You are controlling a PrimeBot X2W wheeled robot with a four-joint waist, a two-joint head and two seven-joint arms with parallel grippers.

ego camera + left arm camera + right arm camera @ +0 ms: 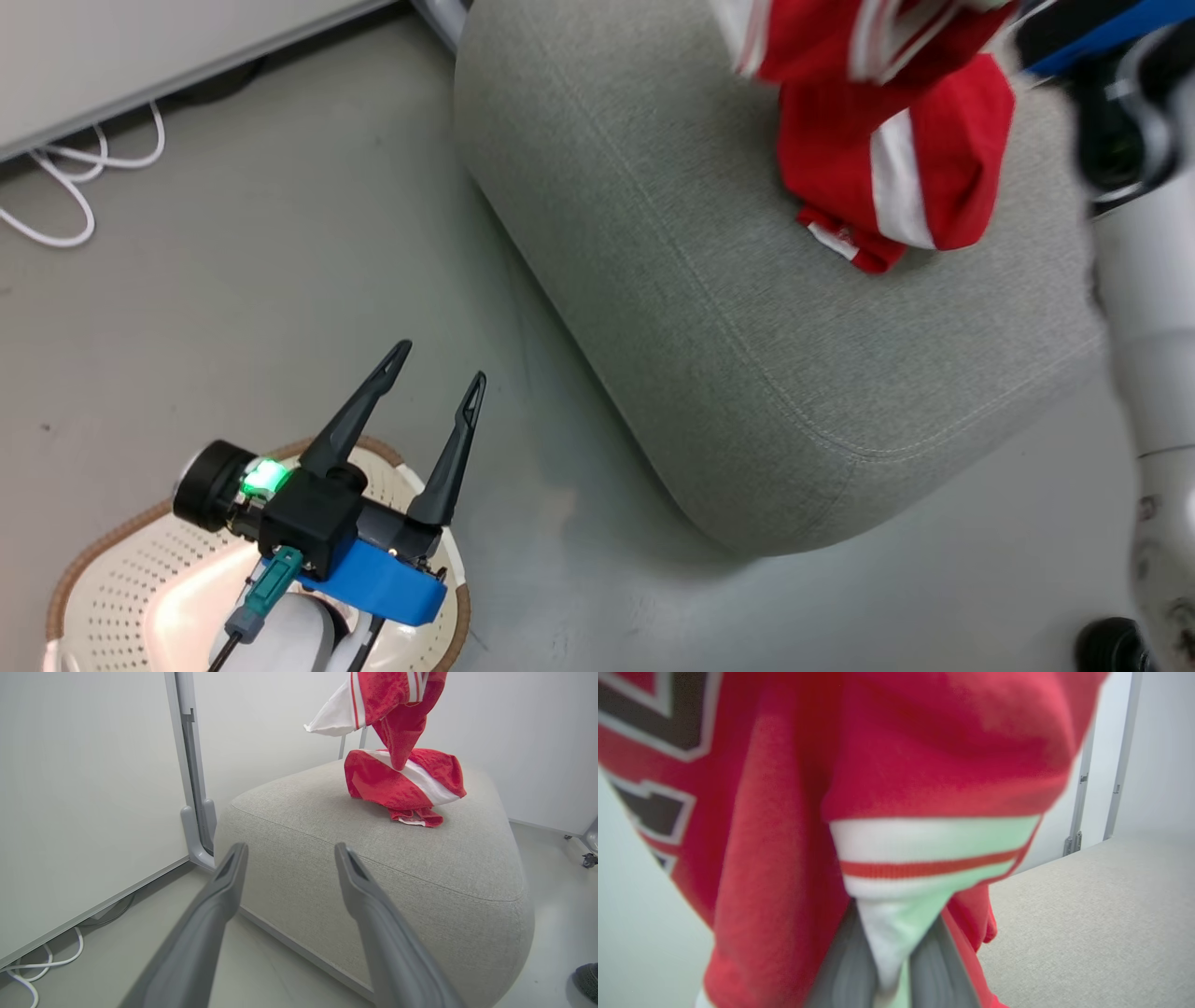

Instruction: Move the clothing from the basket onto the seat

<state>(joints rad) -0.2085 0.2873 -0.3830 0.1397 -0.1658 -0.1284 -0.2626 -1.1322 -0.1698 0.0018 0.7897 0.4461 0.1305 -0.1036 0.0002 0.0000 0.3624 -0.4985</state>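
while pinched in right gripper [892,952], clothing [831,159] hangs touching seat [709,308].

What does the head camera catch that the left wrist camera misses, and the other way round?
Head view adds: the basket on the floor, partly covered by the left gripper, and the robot's pale right forearm at the right edge. Left wrist view adds: a small caster wheel at the far right, and a side-on look at the clothing hanging from above with its lower end bunched on the seat. Shared: the seat, the red-and-white clothing, the open left gripper's two fingers and the white cable on the floor.
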